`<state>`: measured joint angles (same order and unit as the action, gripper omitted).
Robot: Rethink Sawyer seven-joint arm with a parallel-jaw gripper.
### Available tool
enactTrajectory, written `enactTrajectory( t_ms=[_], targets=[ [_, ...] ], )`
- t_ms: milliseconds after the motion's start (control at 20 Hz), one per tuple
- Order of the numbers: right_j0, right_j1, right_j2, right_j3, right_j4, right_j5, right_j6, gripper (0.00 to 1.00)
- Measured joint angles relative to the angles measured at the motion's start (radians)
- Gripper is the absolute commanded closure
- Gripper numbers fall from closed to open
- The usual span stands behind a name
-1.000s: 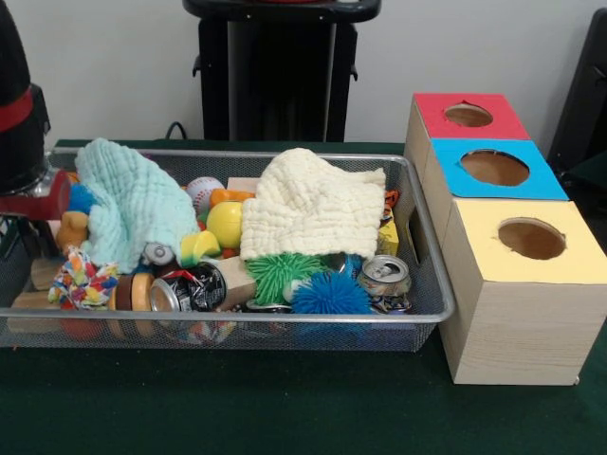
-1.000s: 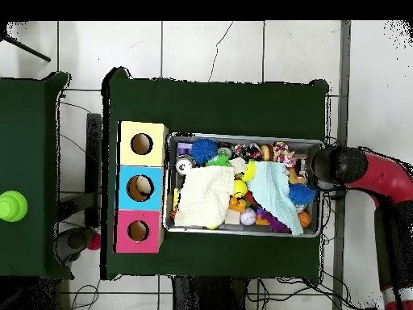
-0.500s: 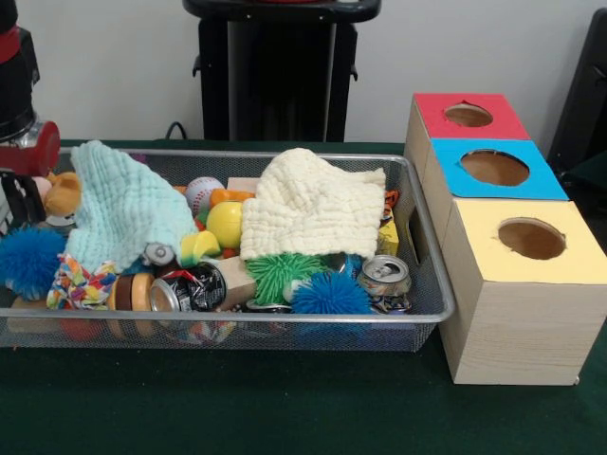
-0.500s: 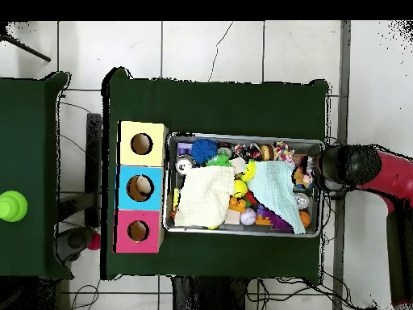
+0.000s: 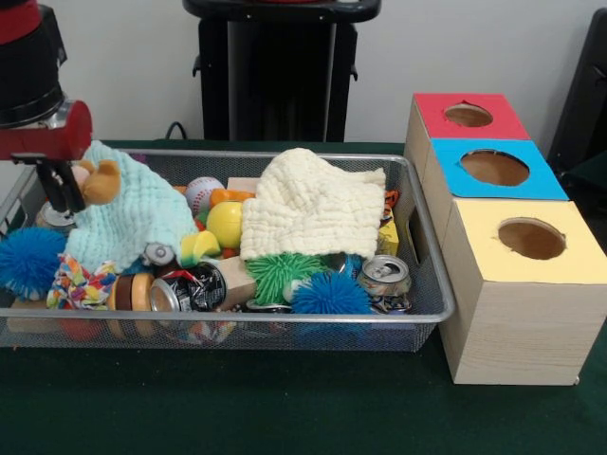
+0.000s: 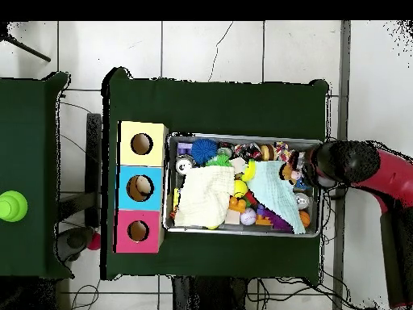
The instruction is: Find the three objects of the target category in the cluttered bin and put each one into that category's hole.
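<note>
Hanging above the wire bin (image 5: 422, 313) at its end farthest from the boxes, the gripper (image 5: 64, 185) had its jaws clenched on a small tan plush toy (image 5: 99, 180), lifted clear of the aqua cloth (image 5: 133, 213). At the desk's opposite edge, the red-topped box's hole (image 5: 469, 115) sat in the far corner.
</note>
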<state>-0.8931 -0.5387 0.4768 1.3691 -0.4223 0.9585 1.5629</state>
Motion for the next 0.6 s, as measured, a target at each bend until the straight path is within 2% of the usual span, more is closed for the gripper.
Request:
enactTrajectory(
  t_ms=[200,600],
  targets=[
    [0.0,0.0,0.0,0.045,0.099,0.0,0.0,1.0],
    [0.004,-0.001,0.0,0.123,0.235,0.0,0.0,1.0]
  ],
)
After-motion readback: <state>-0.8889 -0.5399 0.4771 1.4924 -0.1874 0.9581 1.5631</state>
